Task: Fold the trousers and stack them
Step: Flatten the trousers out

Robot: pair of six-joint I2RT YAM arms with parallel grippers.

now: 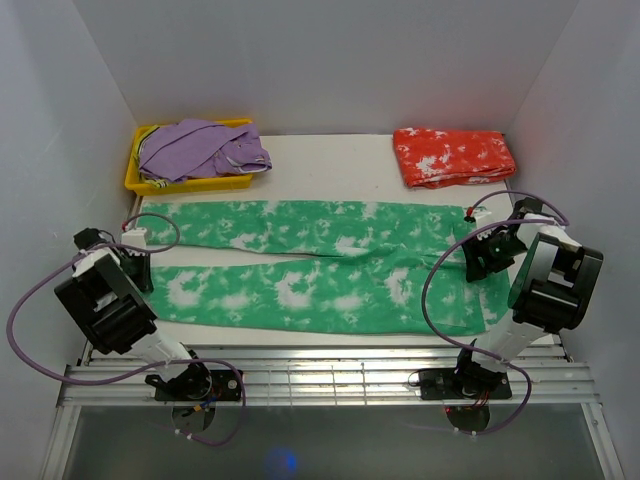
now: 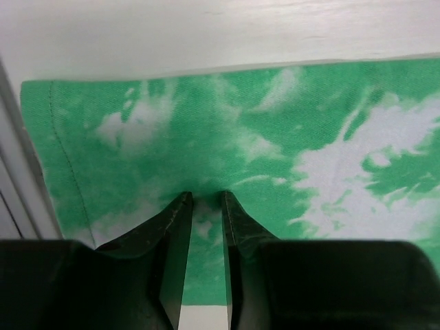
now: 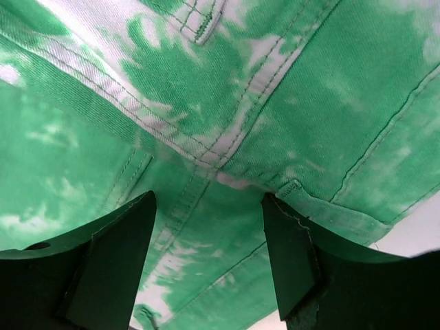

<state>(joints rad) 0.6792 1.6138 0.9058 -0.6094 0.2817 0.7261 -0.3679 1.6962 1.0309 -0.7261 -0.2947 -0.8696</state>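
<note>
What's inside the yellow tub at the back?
A crumpled purple garment fills the yellow tub, spilling over its rim. Anything underneath the cloth is covered, so I can't tell.

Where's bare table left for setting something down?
Free: the far strip between the yellow bin and the red trousers. A thin gap runs between the legs of the green trousers. Crowded: the middle and near side, all cloth.

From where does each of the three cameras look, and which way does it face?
Top external: above and behind, facing down at the table; left arm and right arm show.
Left wrist: arm-mounted, faces a hem of the green trousers; left tool fingers narrowly apart.
Right wrist: arm-mounted, faces their waist seams; right tool open.
All three share the green trousers.
</note>
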